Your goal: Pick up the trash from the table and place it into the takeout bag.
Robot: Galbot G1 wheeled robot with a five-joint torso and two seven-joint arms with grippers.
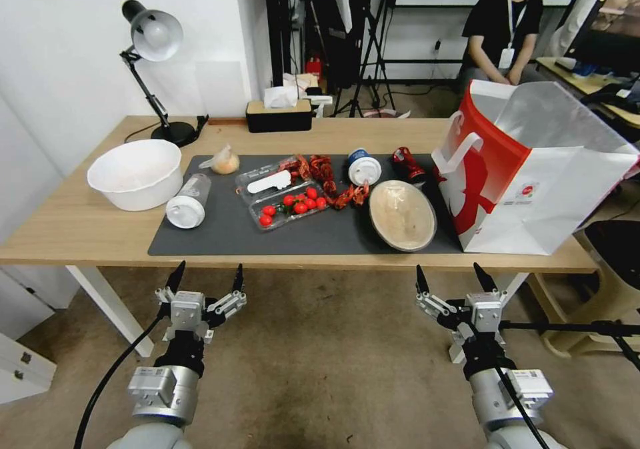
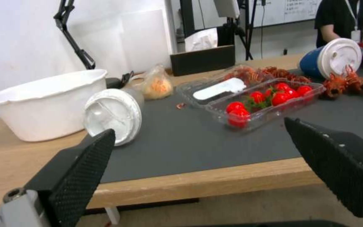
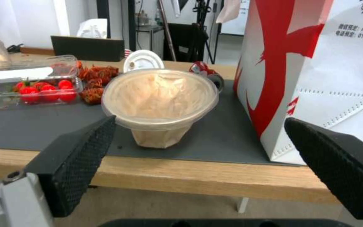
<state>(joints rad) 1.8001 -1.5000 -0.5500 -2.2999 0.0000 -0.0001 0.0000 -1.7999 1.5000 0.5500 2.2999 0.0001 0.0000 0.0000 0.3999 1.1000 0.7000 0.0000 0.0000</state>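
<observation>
Meanwhile, both end effectors, left [image 1: 206, 279] and right [image 1: 451, 279], hover open before the table [image 1: 80, 225], trash untouched; the lidded bowl [image 1: 402, 214] beside the takeout bag [image 1: 533, 189] seems the nearest first reach.

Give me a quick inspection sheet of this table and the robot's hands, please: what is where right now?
Surface: light-wood table with a dark grey mat.
Job's things: beige bowl upright beside the takeout bag; red can, lidded cup and bottle lie on their sides; small bag of orange food.
Clutter: white basin, clear tray of tomatoes, crayfish, tissue box, desk lamp.
Grippers: left gripper and right gripper open, in front of the table's near edge.
Cables: black cable by the left arm.
Surroundings: tripods and a seated person behind.
</observation>
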